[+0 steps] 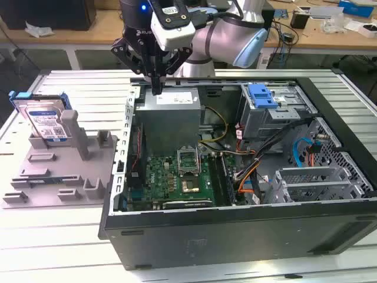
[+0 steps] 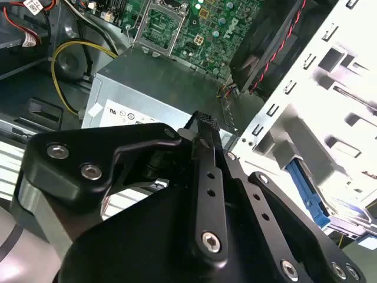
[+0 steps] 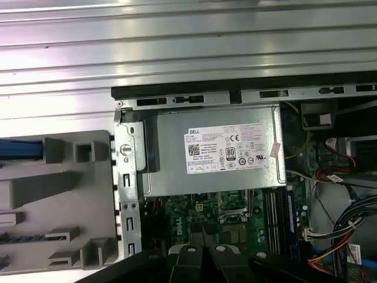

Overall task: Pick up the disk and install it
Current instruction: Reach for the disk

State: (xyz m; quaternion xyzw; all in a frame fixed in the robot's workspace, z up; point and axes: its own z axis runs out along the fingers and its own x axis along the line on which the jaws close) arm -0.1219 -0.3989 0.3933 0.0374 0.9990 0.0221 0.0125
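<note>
Disk (image 1: pixel 47 121) upright in grey holder (image 1: pixel 54 177)

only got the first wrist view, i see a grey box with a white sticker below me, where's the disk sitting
observer: The flat silver hard drive with the blue plastic carrier frame stands on edge in the grey plastic holder, outside the black computer case, on the exterior view's left.
operator: is the gripper anywhere near it
observer: No. The black gripper hangs over the case's rim by the large grey metal box with the white sticker, apart from the drive, shut and empty.
operator: where's the drive cage
observer: The grey metal cage with the blue plastic latch sits inside the case, toward the exterior view's right.
</note>
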